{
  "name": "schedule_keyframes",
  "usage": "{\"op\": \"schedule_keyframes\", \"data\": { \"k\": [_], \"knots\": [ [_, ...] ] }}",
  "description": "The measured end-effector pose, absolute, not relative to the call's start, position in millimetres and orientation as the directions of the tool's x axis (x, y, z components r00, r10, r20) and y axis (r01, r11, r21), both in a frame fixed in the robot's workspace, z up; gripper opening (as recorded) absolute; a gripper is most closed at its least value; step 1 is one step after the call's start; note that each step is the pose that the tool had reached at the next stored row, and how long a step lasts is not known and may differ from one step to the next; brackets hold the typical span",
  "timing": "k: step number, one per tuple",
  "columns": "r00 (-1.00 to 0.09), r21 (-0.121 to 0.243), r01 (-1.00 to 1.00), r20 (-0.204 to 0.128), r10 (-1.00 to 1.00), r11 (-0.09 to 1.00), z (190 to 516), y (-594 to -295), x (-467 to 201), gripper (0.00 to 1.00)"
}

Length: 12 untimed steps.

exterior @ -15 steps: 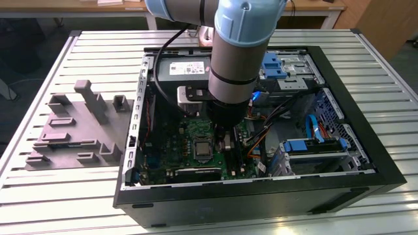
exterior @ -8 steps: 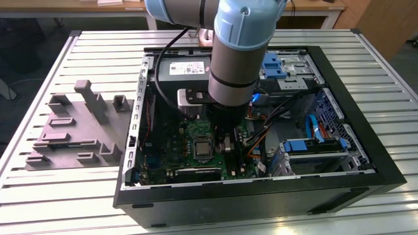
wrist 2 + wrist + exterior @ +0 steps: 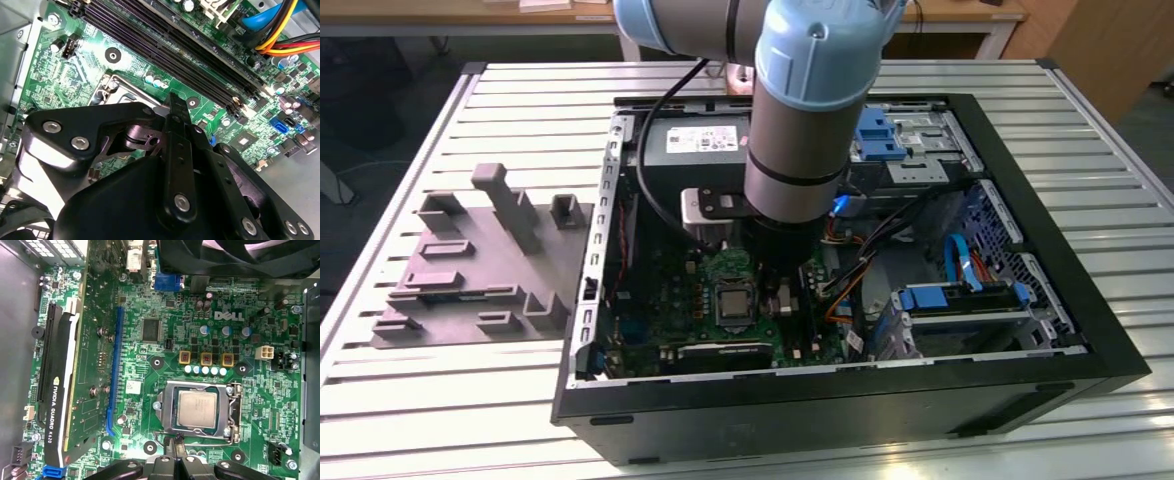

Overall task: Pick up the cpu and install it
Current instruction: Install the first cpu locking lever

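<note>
The cpu, a pale silvery square, lies flat inside the black metal-framed socket on the green motherboard. In the first wrist view my gripper hovers just beside the socket's edge, its fingers together with nothing visible between them. The second wrist view looks along one finger, which points at the socket frame. In the exterior view the arm reaches down into the open computer case, right beside the socket and covering the gripper.
A black graphics card stands next to the blue slot. Memory slots and coloured cables run near the socket. A grey power supply and blue drive brackets fill the case. A grey fixture block sits outside the case.
</note>
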State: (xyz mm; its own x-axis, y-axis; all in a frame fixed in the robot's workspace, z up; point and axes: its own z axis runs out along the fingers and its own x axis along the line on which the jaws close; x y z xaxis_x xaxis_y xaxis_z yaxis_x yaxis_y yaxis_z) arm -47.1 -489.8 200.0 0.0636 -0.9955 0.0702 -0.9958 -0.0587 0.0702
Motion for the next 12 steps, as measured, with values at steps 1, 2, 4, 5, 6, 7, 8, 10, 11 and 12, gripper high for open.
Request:
{"op": "schedule_keyframes", "data": {
  "k": [1,2,4,5,6,7,8,10,11,12],
  "knots": [
    [0.065,0.07,-0.996,0.07,-0.995,-0.06,199.4,-489.8,-47.2,0.11],
    [0.065,0.069,-0.996,0.07,-0.995,-0.06,198.7,-489.8,-47.5,0.11],
    [0.067,0.068,-0.996,0.071,-0.995,-0.062,197.2,-489.9,-48.0,0.11],
    [0.068,0.067,-0.996,0.071,-0.995,-0.063,196.6,-489.9,-48.3,0.11],
    [0.069,0.067,-0.996,0.071,-0.995,-0.064,195.9,-489.9,-48.5,0.11],
    [0.069,0.067,-0.996,0.071,-0.995,-0.065,195.8,-489.9,-48.6,0.11],
    [0.07,0.067,-0.996,0.071,-0.995,-0.065,195.7,-489.8,-48.6,0.11],
    [0.069,0.067,-0.996,0.07,-0.995,-0.065,195.6,-489.8,-48.6,0.11],
    [0.07,0.067,-0.996,0.07,-0.995,-0.065,195.1,-489.8,-48.6,0.11],
    [0.069,0.066,-0.996,0.07,-0.995,-0.065,194.5,-489.8,-48.6,0.11]
  ]
}}
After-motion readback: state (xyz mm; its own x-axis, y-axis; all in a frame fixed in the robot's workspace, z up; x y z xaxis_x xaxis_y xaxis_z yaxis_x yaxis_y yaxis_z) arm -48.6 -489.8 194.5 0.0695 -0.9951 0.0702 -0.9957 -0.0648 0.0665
